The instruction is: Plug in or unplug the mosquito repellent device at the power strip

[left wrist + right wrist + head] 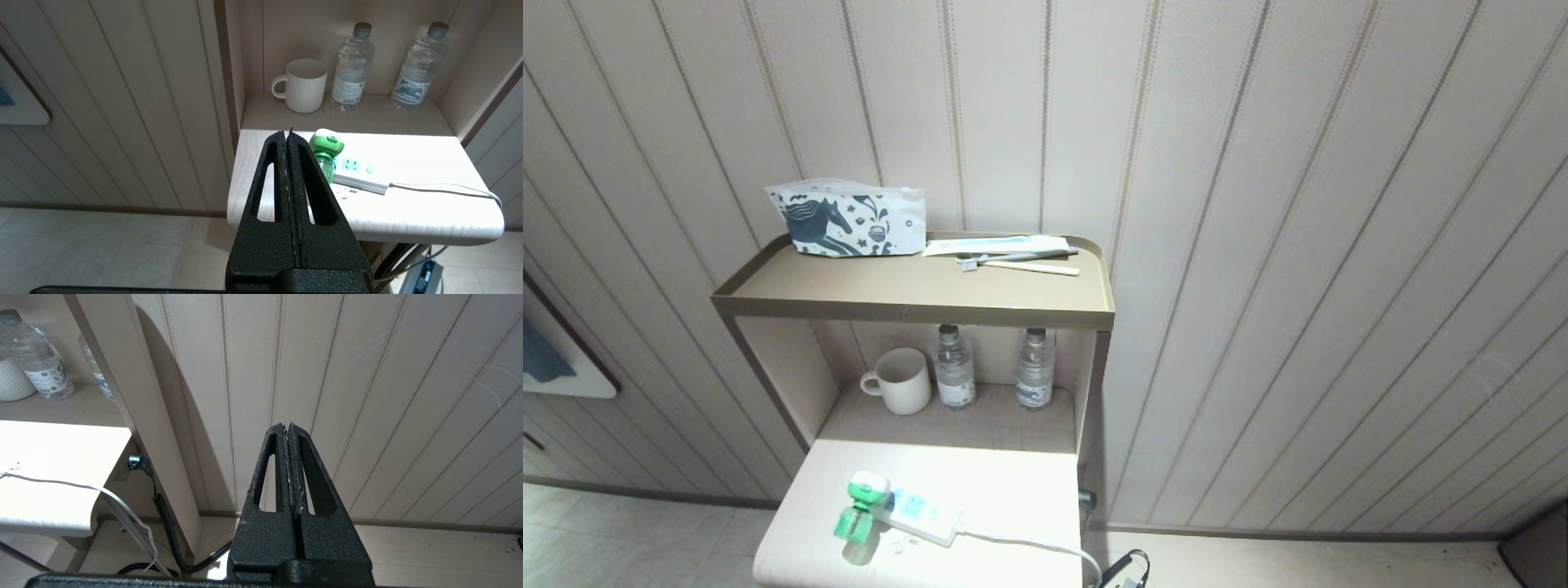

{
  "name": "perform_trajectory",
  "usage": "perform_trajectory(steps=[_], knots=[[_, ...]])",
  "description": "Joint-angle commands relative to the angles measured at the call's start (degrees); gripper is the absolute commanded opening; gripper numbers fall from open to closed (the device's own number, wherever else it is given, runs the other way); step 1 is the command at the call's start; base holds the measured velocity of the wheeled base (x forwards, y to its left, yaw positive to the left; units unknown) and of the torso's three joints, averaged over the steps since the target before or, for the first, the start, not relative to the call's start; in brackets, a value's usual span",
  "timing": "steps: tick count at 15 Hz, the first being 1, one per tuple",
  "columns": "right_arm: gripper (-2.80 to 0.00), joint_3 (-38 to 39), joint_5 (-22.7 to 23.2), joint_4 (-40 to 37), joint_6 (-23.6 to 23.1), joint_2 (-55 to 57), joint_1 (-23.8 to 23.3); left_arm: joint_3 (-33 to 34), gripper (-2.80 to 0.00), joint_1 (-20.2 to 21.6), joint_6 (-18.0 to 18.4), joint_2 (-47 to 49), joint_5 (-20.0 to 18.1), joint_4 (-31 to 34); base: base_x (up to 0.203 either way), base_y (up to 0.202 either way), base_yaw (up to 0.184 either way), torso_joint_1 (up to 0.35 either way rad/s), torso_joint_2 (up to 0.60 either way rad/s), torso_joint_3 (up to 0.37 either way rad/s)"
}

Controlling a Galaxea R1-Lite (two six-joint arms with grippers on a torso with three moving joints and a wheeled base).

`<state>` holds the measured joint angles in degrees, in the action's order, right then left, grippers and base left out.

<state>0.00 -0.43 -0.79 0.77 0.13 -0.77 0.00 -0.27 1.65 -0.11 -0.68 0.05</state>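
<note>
The white power strip (916, 512) (359, 173) lies on the bright lower tabletop (1013, 482), its white cord (1029, 545) trailing off to the right. The mosquito repellent device (859, 508) (325, 152), green-and-white head with a translucent green bottle, sits plugged into the strip's left end, bottle pointing toward the table's front. My left gripper (287, 132) is shut and empty, held back from the table's front-left corner, short of the device. My right gripper (286, 426) is shut and empty too, off to the right of the table, facing the panelled wall. Neither arm shows in the head view.
A white mug (900, 380) (303, 85) and two clear water bottles (954, 367) (1034, 369) stand in the recess behind the tabletop. The upper shelf (915, 304) carries a patterned pouch (848, 219) and toothbrushes (1021, 261). A black cable (167, 522) hangs beside the cabinet's right side.
</note>
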Motion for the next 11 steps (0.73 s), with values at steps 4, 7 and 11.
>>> perform_trajectory(steps=[4,7,11], knots=[[-2.8,0.0,0.1,0.0,0.0,0.0,0.0,0.0,-2.8,0.0,0.0,0.1,0.0,0.0,0.0,0.0,0.0,0.0,0.0,0.0],[-2.8,0.0,0.0,0.0,-0.1,0.0,0.1,0.0,-2.8,0.0,0.0,0.1,0.0,0.0,0.0,0.0,0.0,0.0,0.0,0.0],[-2.8,0.0,-0.1,0.0,-0.1,0.0,0.0,0.0,-2.8,0.0,0.0,0.1,0.0,0.0,0.0,0.0,0.0,0.0,0.0,0.0]])
